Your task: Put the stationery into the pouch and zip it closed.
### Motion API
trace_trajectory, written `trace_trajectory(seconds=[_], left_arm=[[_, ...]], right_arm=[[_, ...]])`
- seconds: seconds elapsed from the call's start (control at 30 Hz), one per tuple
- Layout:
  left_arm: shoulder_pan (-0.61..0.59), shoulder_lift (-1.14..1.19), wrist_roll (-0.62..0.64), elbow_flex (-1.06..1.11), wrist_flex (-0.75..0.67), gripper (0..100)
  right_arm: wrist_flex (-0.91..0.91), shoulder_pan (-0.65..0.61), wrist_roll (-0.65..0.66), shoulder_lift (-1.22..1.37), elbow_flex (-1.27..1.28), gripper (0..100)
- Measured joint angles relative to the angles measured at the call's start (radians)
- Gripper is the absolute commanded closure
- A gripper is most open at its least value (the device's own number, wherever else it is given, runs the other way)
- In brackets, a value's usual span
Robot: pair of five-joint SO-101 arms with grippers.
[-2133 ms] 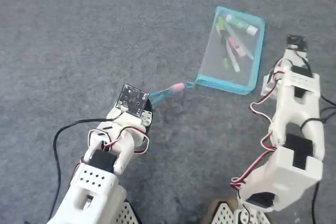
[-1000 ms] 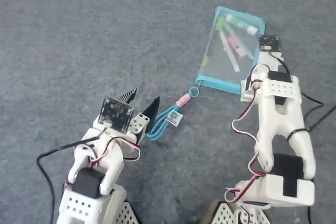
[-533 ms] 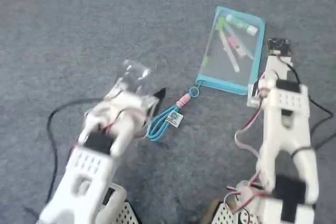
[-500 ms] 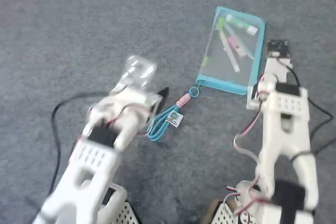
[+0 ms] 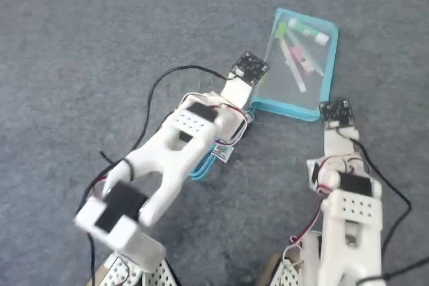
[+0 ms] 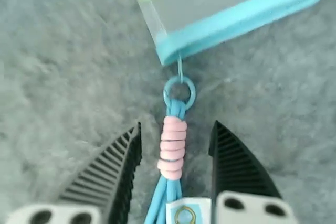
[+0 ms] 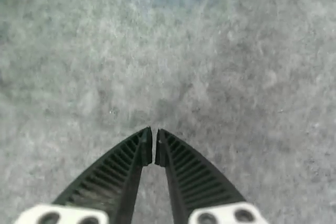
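Turquoise-edged clear pouch (image 5: 285, 109) lies flat at the far right of the grey felt worktop (image 5: 100, 65). Its long axis runs roughly away from the arms, with the near end skewed a bit to the left. The stationery (image 5: 297, 58) is inside it: pens lie mostly along the long axis, and a green-capped glue stick (image 5: 308, 31) lies across the far end.

At the pouch's near-left corner a small blue ring (image 6: 179, 90) hangs off the trim. A blue cord (image 5: 201, 165) with a pink coil (image 6: 172, 148) trails from it toward the near left, and a small tag (image 5: 221, 153) sits on the cord.

Left arm (image 5: 181, 145) is stretched out low and diagonal across the worktop, wrist end at that pouch corner. Left pincer (image 6: 177, 126) is released: jaws are spread and pointing at the corner, one either side of the pink coil. I can't tell whether they touch it.

Right arm (image 5: 345, 199) is on the right side, forearm pointing away from the base, with its wrist end just short of the pouch's near edge. Right pincer (image 7: 153, 130) is clenched on nothing, tips together over bare felt. The turquoise trim is ahead of them, apart from the tips.
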Motion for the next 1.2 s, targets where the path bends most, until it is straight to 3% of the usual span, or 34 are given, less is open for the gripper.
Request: trace_trajectory(seconds=[0.27, 0.77, 1.0, 1.2], left_arm=[[-0.003, 0.087, 0.000, -0.028, 0.011, 82], [-0.009, 0.316, 0.005, -0.373, 0.345, 99], [-0.011, 0.285, 0.026, -0.381, 0.419, 99], [-0.052, 0.087, 0.072, -0.348, 0.468, 99]], right_arm=[[-0.002, 0.000, 0.000, -0.094, 0.049, 98.0], [-0.084, -0.002, 0.000, -0.095, 0.101, 98.2], [-0.114, -0.002, 0.000, -0.095, 0.117, 98.2], [-0.278, 0.005, 0.003, -0.101, 0.219, 98.2]])
